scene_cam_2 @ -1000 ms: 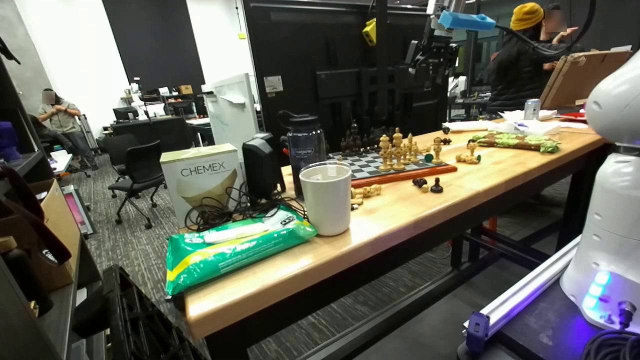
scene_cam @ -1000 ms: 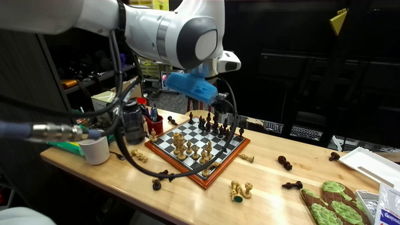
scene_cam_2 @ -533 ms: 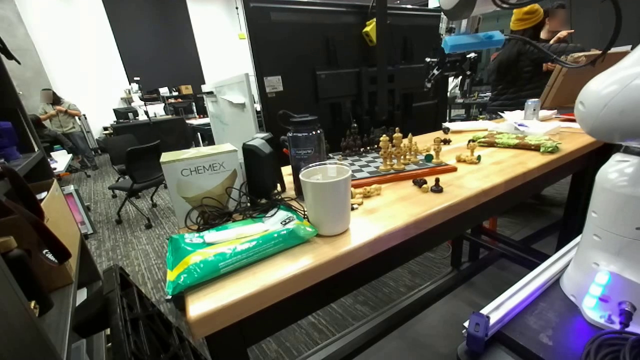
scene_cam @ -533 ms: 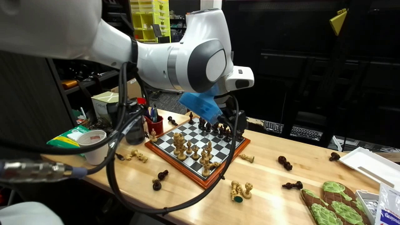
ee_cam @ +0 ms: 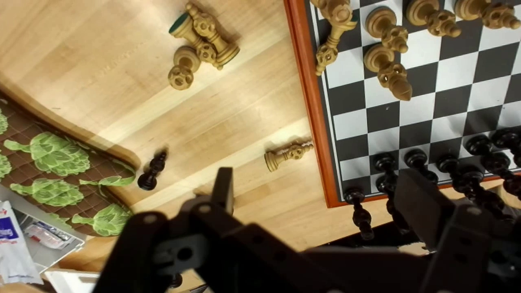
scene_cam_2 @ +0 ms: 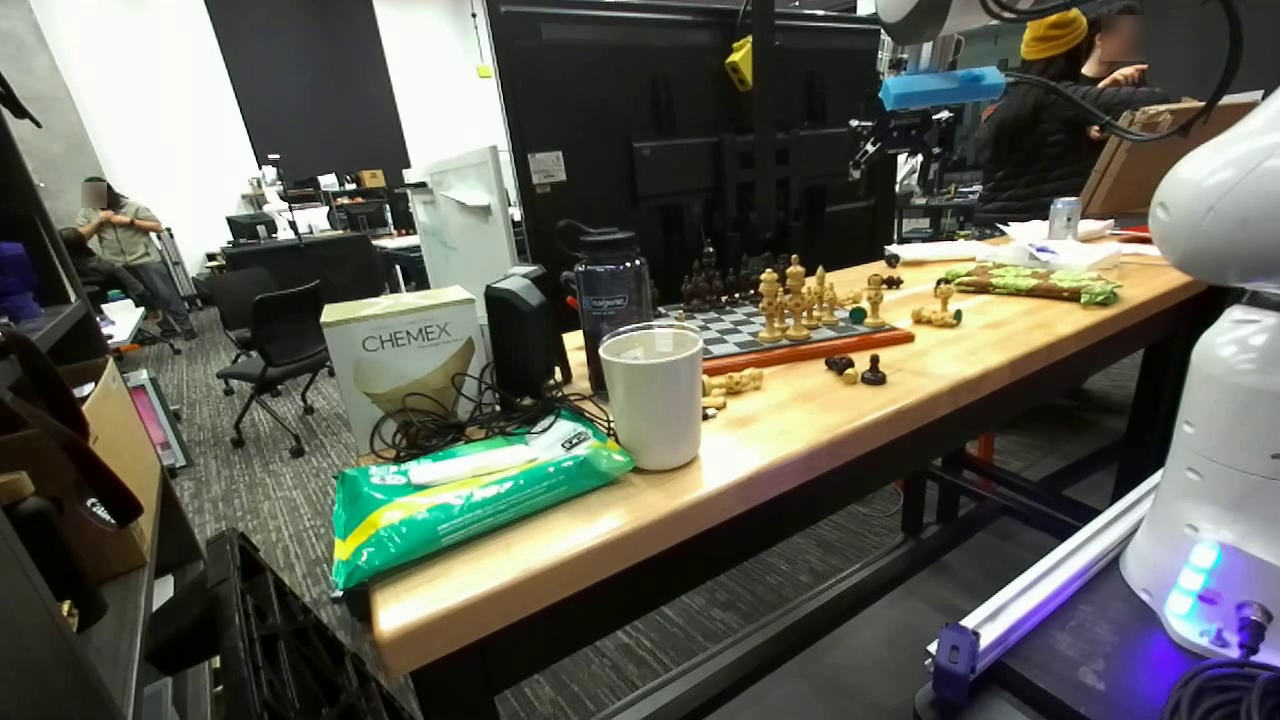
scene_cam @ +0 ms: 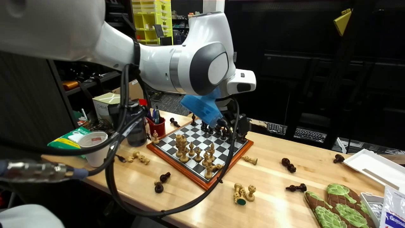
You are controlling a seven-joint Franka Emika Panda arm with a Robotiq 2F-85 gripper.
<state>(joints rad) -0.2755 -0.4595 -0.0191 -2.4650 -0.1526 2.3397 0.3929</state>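
Note:
My gripper [ee_cam: 323, 197] is open in the wrist view, with nothing between its fingers. It hangs above the dark-piece side of a chessboard [ee_cam: 313, 122], whose red-brown rim shows in both exterior views [scene_cam: 180, 167] [scene_cam_2: 820, 348]. In an exterior view the gripper [scene_cam: 240, 125] is partly hidden behind the blue mount and a cable. Dark pieces [ee_cam: 361, 213] stand on the board's near edge in the wrist view, some hidden by a finger. Light pieces [ee_cam: 388, 73] stand opposite. A light piece [ee_cam: 287, 156] lies on the table beside the rim.
A cluster of light pieces [ee_cam: 203, 44] and a dark piece [ee_cam: 152, 170] are off the board. Patterned oven mitts [scene_cam: 343, 205] and a white tray [scene_cam: 373, 167] sit at one end. A white mug [scene_cam_2: 652, 400], water bottle [scene_cam_2: 612, 290], wipes pack [scene_cam_2: 470, 510] and red pen cup [scene_cam: 157, 127] stand opposite.
The arm and gripper have come down toward the board and shifted toward the right in both exterior views, mostly in the first half second, then barely moved. The pieces stay put.

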